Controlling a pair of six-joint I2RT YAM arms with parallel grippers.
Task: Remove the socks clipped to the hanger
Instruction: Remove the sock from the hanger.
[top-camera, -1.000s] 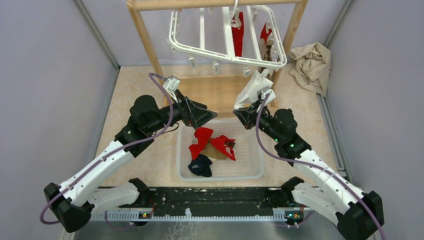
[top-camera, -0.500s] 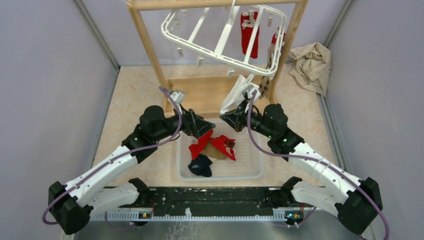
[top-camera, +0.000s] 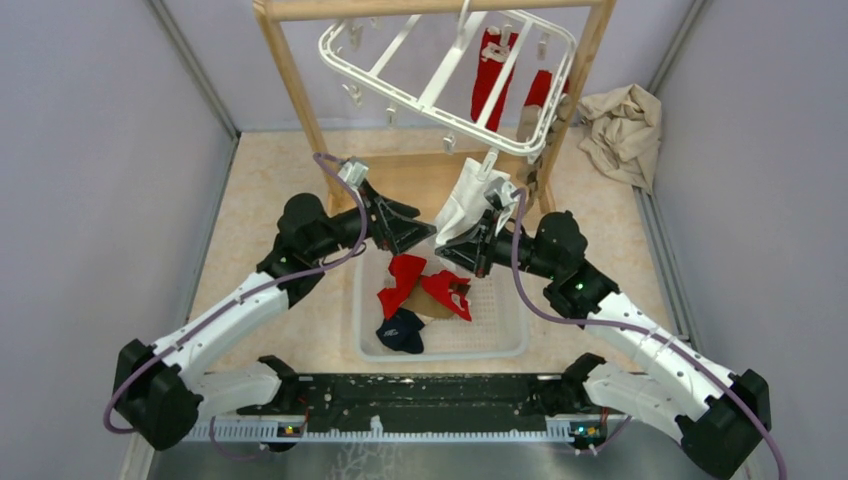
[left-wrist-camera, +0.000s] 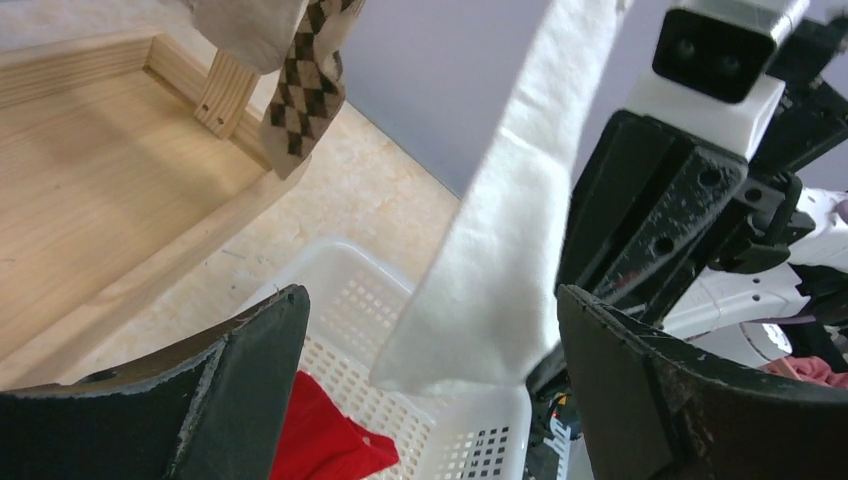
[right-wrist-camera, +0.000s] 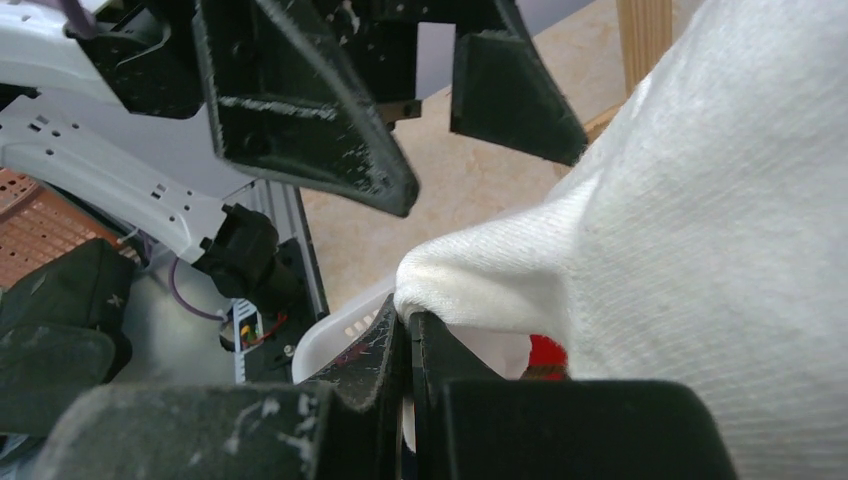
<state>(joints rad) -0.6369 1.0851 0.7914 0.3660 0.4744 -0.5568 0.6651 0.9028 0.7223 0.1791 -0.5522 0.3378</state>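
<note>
Cream sock (top-camera: 462, 203) hangs stretched below the near rail of the hanger (top-camera: 400, 92). Its upper end reaches a dangling clip, but whether the clip grips it cannot be told. The lower edge is pinched in the right gripper (right-wrist-camera: 405, 328), jaws fully closed on a fold of the fabric. This is clear in the right wrist view.

Left gripper (top-camera: 424, 231) sits just beside it, jaws spread wide and holding nothing. In the left wrist view the sock hangs between and beyond its two fingers (left-wrist-camera: 245, 375), apart from both.

Hanger is tilted, hooked on the top bar of the wooden frame (top-camera: 291, 75). Two red socks (top-camera: 492, 68) hang at its far right side, and a brown diamond-patterned sock (left-wrist-camera: 310, 90) hangs by the frame's right post.

White perforated basket (top-camera: 440, 350) stands on the table below both grippers — it holds two red socks (top-camera: 404, 280), a navy sock (top-camera: 402, 331) and something tan between them.

Crumpled beige cloth (top-camera: 622, 125) lies at the far right corner, well apart.
</note>
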